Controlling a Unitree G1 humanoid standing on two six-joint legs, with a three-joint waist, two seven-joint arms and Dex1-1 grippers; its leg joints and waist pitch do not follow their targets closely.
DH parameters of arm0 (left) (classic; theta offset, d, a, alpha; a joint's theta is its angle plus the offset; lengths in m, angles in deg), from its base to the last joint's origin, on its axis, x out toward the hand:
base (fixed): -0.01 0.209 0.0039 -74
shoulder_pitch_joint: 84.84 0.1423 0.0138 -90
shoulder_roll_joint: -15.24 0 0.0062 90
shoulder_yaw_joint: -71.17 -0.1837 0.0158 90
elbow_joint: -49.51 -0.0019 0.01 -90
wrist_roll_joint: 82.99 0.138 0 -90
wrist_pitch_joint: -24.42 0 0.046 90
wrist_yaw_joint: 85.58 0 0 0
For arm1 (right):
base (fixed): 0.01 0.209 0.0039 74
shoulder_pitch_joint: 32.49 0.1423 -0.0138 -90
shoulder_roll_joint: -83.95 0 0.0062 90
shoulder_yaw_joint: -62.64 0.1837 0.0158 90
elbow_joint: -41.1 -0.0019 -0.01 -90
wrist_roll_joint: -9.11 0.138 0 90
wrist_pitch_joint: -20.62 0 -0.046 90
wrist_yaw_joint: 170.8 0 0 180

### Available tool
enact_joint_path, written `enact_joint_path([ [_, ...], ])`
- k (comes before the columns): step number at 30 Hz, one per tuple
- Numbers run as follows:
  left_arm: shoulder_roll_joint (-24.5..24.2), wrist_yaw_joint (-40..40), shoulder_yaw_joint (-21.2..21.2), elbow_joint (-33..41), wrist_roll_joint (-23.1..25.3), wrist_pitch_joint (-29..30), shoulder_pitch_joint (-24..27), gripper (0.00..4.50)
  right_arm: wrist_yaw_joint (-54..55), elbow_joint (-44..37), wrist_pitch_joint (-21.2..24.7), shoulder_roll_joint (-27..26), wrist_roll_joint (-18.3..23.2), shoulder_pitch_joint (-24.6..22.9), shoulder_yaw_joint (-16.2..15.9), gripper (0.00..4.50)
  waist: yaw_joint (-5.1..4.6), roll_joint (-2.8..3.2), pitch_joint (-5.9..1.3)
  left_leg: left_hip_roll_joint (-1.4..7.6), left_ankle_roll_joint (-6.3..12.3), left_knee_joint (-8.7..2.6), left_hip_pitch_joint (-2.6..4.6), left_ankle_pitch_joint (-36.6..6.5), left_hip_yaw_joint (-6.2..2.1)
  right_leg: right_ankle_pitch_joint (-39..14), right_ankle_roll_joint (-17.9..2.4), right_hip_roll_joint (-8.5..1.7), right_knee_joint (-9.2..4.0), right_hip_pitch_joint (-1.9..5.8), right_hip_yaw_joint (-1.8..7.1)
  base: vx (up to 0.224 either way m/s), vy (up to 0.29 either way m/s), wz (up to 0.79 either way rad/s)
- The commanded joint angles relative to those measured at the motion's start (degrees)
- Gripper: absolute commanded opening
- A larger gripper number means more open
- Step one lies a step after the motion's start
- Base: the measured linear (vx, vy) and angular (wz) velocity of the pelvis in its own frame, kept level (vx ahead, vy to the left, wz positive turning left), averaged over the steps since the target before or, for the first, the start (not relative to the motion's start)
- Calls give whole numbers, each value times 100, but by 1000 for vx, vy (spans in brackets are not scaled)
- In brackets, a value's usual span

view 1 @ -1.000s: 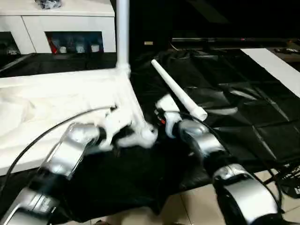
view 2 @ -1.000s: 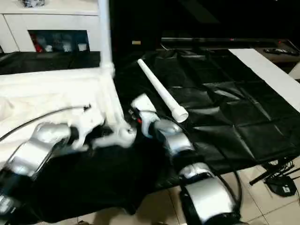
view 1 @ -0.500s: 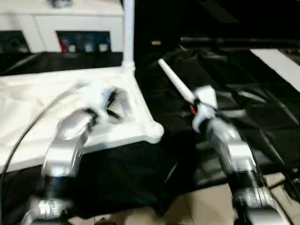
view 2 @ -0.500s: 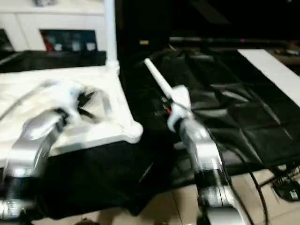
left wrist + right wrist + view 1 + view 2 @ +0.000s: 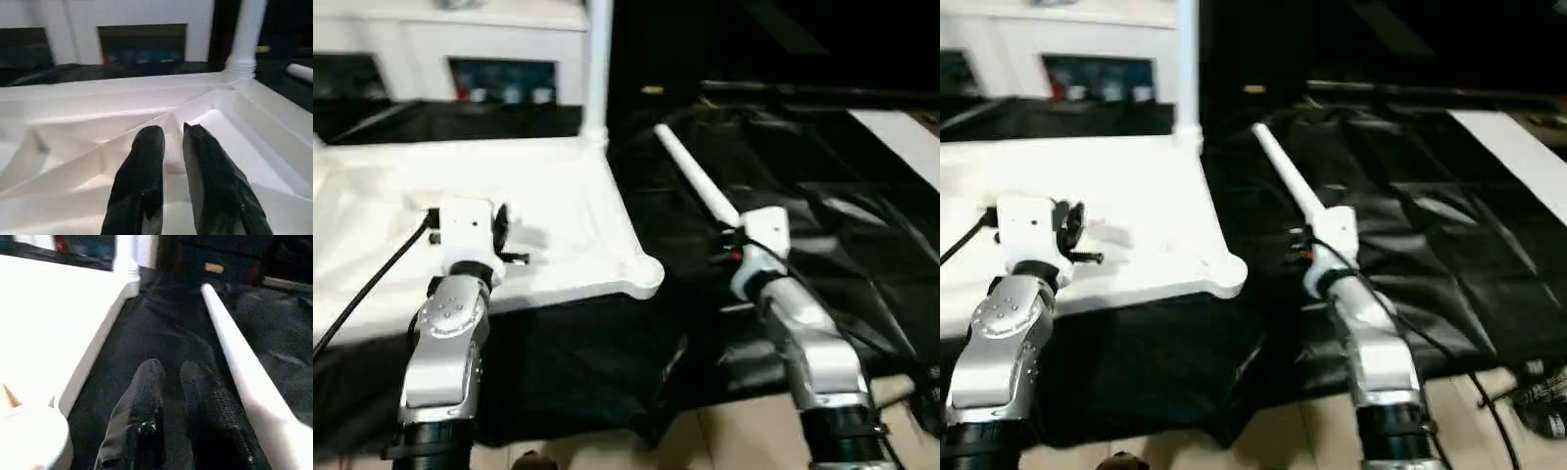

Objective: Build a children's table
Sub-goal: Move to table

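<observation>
The children's table top (image 5: pixel 558 196) lies upside down on black cloth, ribbed underside up. One white leg (image 5: pixel 598 69) stands upright in its far right corner socket. A second, loose leg (image 5: pixel 695 181) lies on the cloth to the right of the top. My left gripper (image 5: pixel 173 129) hovers over the ribbed underside, fingers a little apart with nothing between them. My right gripper (image 5: pixel 168 364) is low over the cloth between the top's right edge and the loose leg (image 5: pixel 234 347), slightly open and empty. The near right corner socket (image 5: pixel 646 274) holds no leg.
A white cabinet (image 5: pixel 460 49) with glass doors stands behind the table top. Crinkled black cloth (image 5: pixel 822 196) covers the work table to the right, with a white strip (image 5: pixel 901 132) at its far right. Tiled floor (image 5: pixel 734 441) shows in front. A black cable (image 5: pixel 372 284) trails from my left arm.
Both grippers have left the near right corner socket. The left one went back over the table top, the right one toward the loose leg. Both opened slightly. The camera shifted too.
</observation>
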Motion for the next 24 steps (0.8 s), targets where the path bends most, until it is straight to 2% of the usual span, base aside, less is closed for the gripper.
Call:
enact_joint_path([
  [1, 114, 88, -149, 200, 46, 28, 41, 90, 168, -205, 129, 48, 58, 12, 200, 77, -31, 129, -312, -47, 1040, -793, -46, -2263, -480, -1082, -1592, -261, -344, 292, 312, -34, -224, 56],
  [2, 135, 89, -144, 223, 24, 175, 48, 90, 151, -217, 183, 15, 148, 7, 249, 77, -24, 106, -340, 185, 755, -601, 238, -2222, -251, -1273, -1621, -341, -584, 122, 414, -34, -224, 56],
  [3, 177, 86, -104, 268, -59, 234, 51, 90, 136, -248, 271, -2, 185, -20, 255, 77, 165, -121, -288, -399, 501, 563, 189, -1883, 489, -1738, -2022, -697, -1300, 89, 517, -30, -241, 39],
  [4, 194, 84, -84, 288, -104, 240, 47, 90, 118, -266, 282, -1, 178, -47, 232, 77, 329, -226, -298, -396, 721, 1271, -29, -1567, 1005, -2379, -1271, -763, -1259, 264, 626, 6, -211, 6],
  [5, 197, 87, -80, 293, -111, 231, 47, 90, 116, -272, 283, 0, 172, -58, 221, 77, 329, -226, -298, -396, 721, 1271, -29, -1567, 1005, -2379, -1271, -763, -1259, 264, 626, 6, -211, 6],
  [6, 207, 109, -70, 313, -130, 218, 50, 90, 117, -297, 290, 5, 168, -95, 181, 77, 458, -217, -235, -249, 827, 760, -5, -1463, 954, -2094, 187, -907, -1135, 484, 889, 7, -176, 1],
  [7, 172, 67, -97, 317, -122, 218, 72, 90, 105, -309, 287, 13, 164, -123, 142, 77, 495, -198, -280, -243, 956, 530, 99, -1359, 966, -1811, 639, -866, -1156, 522, 920, -18, -180, 24],
  [8, 142, 38, -124, 321, -115, 228, 89, 90, 99, -321, 291, 19, 162, -142, 114, 77, 517, -41, -360, 74, 1159, 98, 356, -930, 848, -1066, 1340, -780, -1151, 479, 787, -18, -180, 24],
  [9, 137, 37, -130, 326, -111, 239, 98, 90, 94, -328, 295, 20, 163, -149, 106, 77, 433, -85, -394, 293, 1363, -15, 311, -685, 662, -430, 1751, -619, -947, 453, 638, -27, -169, 19],
  [10, 119, 3, -163, 359, -107, 302, 152, 90, 85, -369, 324, 19, 175, -184, 76, 77, 347, 24, -496, 1338, 2083, -195, 706, -43, 238, 490, 1638, -993, -440, 86, 706, 25, -190, 10],
  [11, 119, -12, -174, 375, -113, 332, 175, 90, 90, -388, 341, 15, 184, -195, 71, 77, 344, 4, -497, 1353, 2197, -133, 779, 165, 259, 754, 1414, -1151, -326, -52, 869, 25, -190, 10],
  [12, 126, -35, -193, 417, -111, 371, 210, 90, 95, -420, 374, 17, 208, -208, 65, 77, 358, -36, -449, 1122, 2048, -10, 727, 199, 437, 925, 1176, -1248, -446, -119, 992, 38, -207, 25],
  [13, 131, -38, -198, 437, -105, 383, 220, 90, 93, -431, 387, 21, 219, -211, 62, 77, 458, -181, -342, 175, 1309, 148, 403, -418, 948, 457, 1305, -972, -822, 165, 1064, -17, -128, 24],
  [14, 140, -53, -202, 455, -112, 382, 235, 90, 53, -428, 374, 63, 187, -205, 11, 77, 520, -175, -273, -14, 867, 115, 393, -822, 1029, -1131, 1697, -737, -977, 260, 979, -17, -128, 24],
  [15, 144, -58, -208, 469, -125, 383, 247, 90, 22, -431, 367, 93, 162, -204, -27, 77, 549, -148, -281, 20, 740, -12, 327, -691, 1006, -1689, 2024, -571, -1024, 334, 831, -35, -65, 5],
  [16, 143, -62, -217, 485, -136, 380, 263, 90, -60, -425, 408, 144, 136, -201, -101, 77, 538, -137, -286, 75, 711, -62, 346, -651, 988, -1626, 2071, -506, -1030, 300, 779, 0, 0, 0],
  [17, 129, -69, -236, 509, -171, 392, 283, 90, -134, -422, 433, 200, 92, -200, -186, 77, 513, -46, -271, 252, 647, -189, 506, -1072, 932, -1742, 1906, -477, -1040, 252, 667, 0, 0, 0],
  [18, 122, -95, -245, 527, -213, 409, 298, 90, -163, -422, 406, 245, 28, -202, -256, 77, 530, -142, -240, 238, 757, -287, 241, -1304, 715, -1620, 1587, -716, -897, 544, 444, 0, 0, 0],
  [19, 118, -96, -250, 533, -213, 412, 303, 90, -151, -417, 397, 241, 22, -200, -259, 77, 475, -11, -241, 299, 812, -323, 298, -1780, 629, -2209, 1285, -878, -1027, 584, 339, 17, 12, 36],
  [20, 103, -100, -263, 550, -211, 420, 317, 90, -114, -402, 373, 230, 6, -195, -268, 77, 459, -14, -169, 212, 717, -179, 318, -2006, 710, -3608, 1009, -1066, -1326, 731, 128, 17, 12, 36],
  [21, 99, -93, -258, 576, -212, 438, 333, 90, -61, -380, 365, 200, 15, -181, -259, 77, 459, -14, -169, 212, 717, -179, 318, -2006, 710, -3608, 1009, -1066, -1326, 731, 128, 34, 27, 47],
  [22, 102, -89, -249, 588, -217, 449, 339, 90, -40, -370, 365, 186, 25, -173, -251, 77, 435, -42, -131, 196, 714, -39, 388, -2058, 810, -4201, 993, -1119, -1497, 797, -109, 45, 41, 54],
  [23, 101, -89, -237, 603, -220, 458, 347, 90, -17, -349, 390, 152, 69, -157, -212, 77, 389, 103, -138, 310, 554, -50, 952, -2231, 977, -4215, 885, -877, -1651, 502, -93, 45, 41, 54],
  [24, 99, -90, -230, 616, -221, 467, 354, 90, -1, -335, 408, 130, 103, -147, -185, 77, 379, 108, -155, 435, 477, -175, 1123, -2519, 926, -3639, 754, -788, -1593, 508, -204, 32, 55, 27],
])
